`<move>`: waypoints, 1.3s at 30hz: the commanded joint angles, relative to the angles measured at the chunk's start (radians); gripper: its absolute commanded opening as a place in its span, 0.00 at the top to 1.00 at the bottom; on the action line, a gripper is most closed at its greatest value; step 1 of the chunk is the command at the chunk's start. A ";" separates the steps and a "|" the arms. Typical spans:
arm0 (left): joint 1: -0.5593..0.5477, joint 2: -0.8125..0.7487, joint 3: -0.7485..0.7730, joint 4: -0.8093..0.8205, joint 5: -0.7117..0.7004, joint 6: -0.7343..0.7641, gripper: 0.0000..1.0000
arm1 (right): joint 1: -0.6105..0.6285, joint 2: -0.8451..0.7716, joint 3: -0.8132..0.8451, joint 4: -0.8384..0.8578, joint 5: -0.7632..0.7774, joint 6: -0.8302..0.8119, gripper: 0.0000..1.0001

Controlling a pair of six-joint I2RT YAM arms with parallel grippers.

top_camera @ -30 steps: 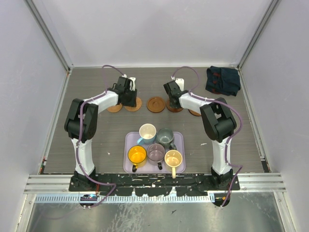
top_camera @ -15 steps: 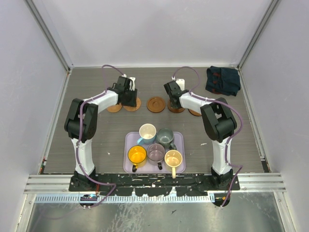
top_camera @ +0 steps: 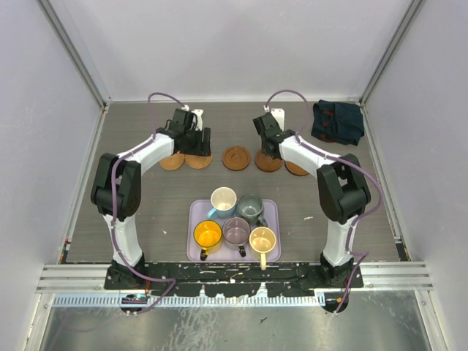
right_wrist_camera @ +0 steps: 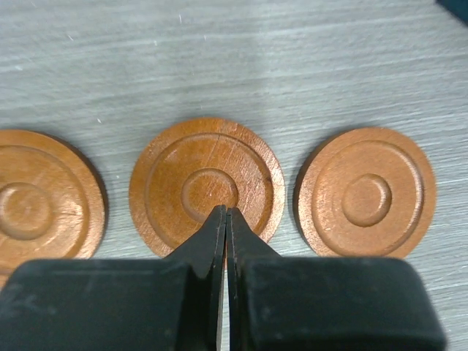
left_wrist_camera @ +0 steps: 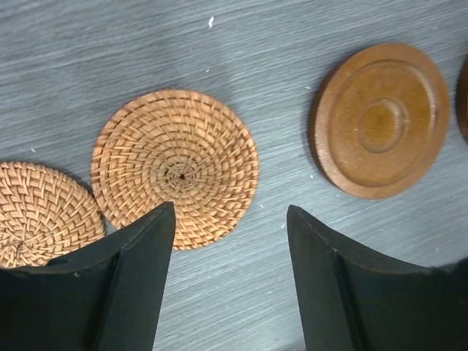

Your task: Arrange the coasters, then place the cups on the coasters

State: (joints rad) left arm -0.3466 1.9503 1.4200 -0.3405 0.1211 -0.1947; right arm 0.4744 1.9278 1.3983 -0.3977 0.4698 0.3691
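Left gripper (left_wrist_camera: 228,216): released, empty.
Right gripper (right_wrist_camera: 225,213): clenched, empty.
Coasters (top_camera: 236,158): likely light, stiff; you pinch the rim.

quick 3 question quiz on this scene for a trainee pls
1. True or false: all five cups sit on the lilac tray.
2. How many of the coasters are woven rather than wooden? A one, B two, C four.
3. Fill in: the right end effector is ____ (open/shut).
Key: 1 true; 2 B; 3 shut.
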 commanded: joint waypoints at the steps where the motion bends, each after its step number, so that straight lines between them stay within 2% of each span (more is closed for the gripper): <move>1: 0.003 -0.069 0.028 0.035 0.058 -0.009 0.36 | -0.003 -0.113 -0.010 0.040 0.041 -0.011 0.92; 10: 0.003 -0.085 -0.053 0.023 -0.021 0.002 0.39 | -0.046 -0.213 -0.177 0.016 0.084 0.055 0.92; 13: 0.002 -0.077 -0.069 0.036 -0.028 0.006 0.45 | -0.083 -0.257 -0.251 0.019 0.077 0.082 0.94; 18: 0.002 -0.044 -0.045 0.039 -0.023 0.014 0.62 | -0.148 -0.335 -0.345 0.031 0.063 0.102 0.98; 24: 0.003 -0.013 -0.024 0.047 -0.041 0.017 0.71 | -0.183 -0.370 -0.392 0.032 0.054 0.102 1.00; 30: 0.002 0.039 0.015 0.035 -0.079 0.025 0.71 | -0.183 -0.374 -0.407 0.031 0.029 0.109 1.00; 39: 0.003 0.097 0.032 0.026 -0.056 0.015 0.67 | -0.183 -0.377 -0.425 0.028 -0.007 0.118 1.00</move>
State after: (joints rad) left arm -0.3466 2.0277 1.4261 -0.3290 0.0559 -0.1879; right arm 0.2916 1.5902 0.9749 -0.3897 0.4797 0.4637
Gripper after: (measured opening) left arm 0.329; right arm 0.053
